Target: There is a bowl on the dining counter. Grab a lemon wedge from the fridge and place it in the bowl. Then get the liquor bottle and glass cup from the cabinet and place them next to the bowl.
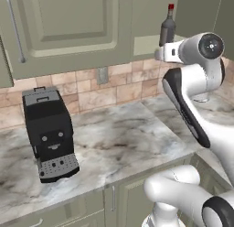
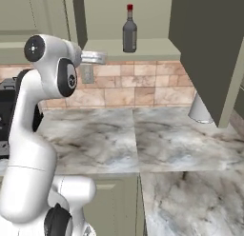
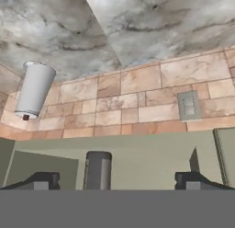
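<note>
- We see our white robot arm raised toward an open wall cabinet above a marble table (image 2: 181,149).
- The liquor bottle (image 2: 129,33), dark with a red cap, stands upright on the cabinet shelf (image 2: 152,48), its long axis vertical.
- Our gripper (image 3: 117,180) is spread wide and empty; the hand camera is rolled over, so the bottle rises between its two fingertips (image 3: 43,180), just ahead.
- A paper towel roll stands on the table below the open cabinet door (image 2: 209,54), off to the bottle's right and lower.
- A black coffee machine (image 1: 48,132) sits on the table to the left.
- We judge the next move a straight reach forward, then closing on the bottle's body.
</note>
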You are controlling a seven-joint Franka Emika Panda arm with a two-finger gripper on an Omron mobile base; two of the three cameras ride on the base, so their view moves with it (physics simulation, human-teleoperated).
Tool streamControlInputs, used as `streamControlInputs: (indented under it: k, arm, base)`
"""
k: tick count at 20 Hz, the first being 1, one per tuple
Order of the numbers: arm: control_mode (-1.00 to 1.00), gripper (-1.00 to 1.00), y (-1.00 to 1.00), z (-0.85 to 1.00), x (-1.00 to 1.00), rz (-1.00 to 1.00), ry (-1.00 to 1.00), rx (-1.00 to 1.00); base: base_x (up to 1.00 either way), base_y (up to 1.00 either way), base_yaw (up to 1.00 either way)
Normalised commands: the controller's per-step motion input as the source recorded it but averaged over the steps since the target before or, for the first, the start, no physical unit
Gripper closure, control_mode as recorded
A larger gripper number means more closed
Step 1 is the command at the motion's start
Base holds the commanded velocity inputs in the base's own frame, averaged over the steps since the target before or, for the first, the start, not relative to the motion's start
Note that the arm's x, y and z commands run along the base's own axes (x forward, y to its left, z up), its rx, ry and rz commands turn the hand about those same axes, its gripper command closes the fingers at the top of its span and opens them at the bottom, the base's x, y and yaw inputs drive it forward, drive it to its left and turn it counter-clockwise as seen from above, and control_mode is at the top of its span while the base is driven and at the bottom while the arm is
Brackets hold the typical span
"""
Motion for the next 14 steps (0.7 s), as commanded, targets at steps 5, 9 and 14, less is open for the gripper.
streamControlInputs:
  k: [5,9,14]
  arm:
    - [-1.0,-1.0,-0.38,0.78,0.05,0.0,-0.01,0.01]
    - [-1.0,-1.0,-0.08,0.49,0.36,0.0,0.0,0.0]
    - [-1.0,-1.0,-0.1,0.05,0.55,0.0,0.08,0.0]
  base:
    - [0.0,0.0,0.0]
    - [0.0,0.0,0.0]
    - [0.0,0.0,0.0]
